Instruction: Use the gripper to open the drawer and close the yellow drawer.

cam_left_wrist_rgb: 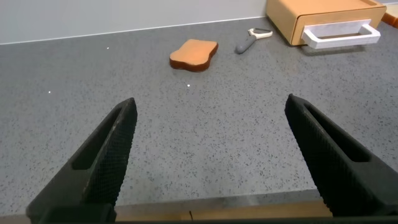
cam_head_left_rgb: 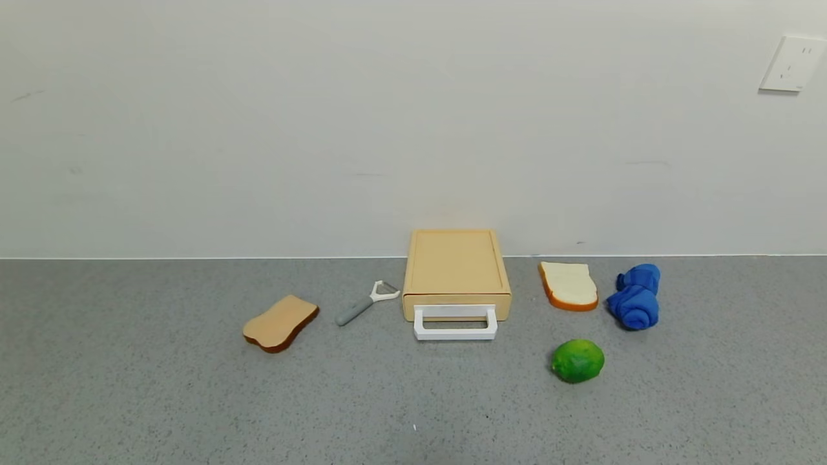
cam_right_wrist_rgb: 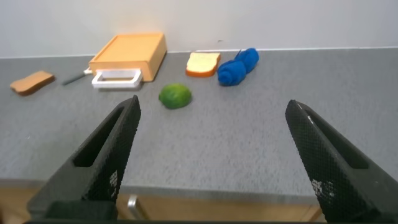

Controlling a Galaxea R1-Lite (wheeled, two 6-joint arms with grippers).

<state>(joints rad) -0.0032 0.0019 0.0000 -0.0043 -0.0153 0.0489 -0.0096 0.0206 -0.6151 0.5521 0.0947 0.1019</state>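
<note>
The pale yellow-tan drawer (cam_head_left_rgb: 456, 271) stands against the back wall, its tray pushed in and its white loop handle (cam_head_left_rgb: 455, 323) facing me. It also shows in the left wrist view (cam_left_wrist_rgb: 323, 15) and the right wrist view (cam_right_wrist_rgb: 127, 53). Neither arm shows in the head view. My left gripper (cam_left_wrist_rgb: 211, 106) is open and empty, hanging over the counter's front edge, far from the drawer. My right gripper (cam_right_wrist_rgb: 214, 109) is open and empty, also at the front edge, with the drawer far ahead of it.
A tan bread slice (cam_head_left_rgb: 280, 322) and a peeler (cam_head_left_rgb: 365, 303) lie left of the drawer. A white bread slice (cam_head_left_rgb: 568, 285), a blue rolled cloth (cam_head_left_rgb: 636, 296) and a green lime (cam_head_left_rgb: 577, 360) lie right of it. A wall socket (cam_head_left_rgb: 792, 63) sits at the upper right.
</note>
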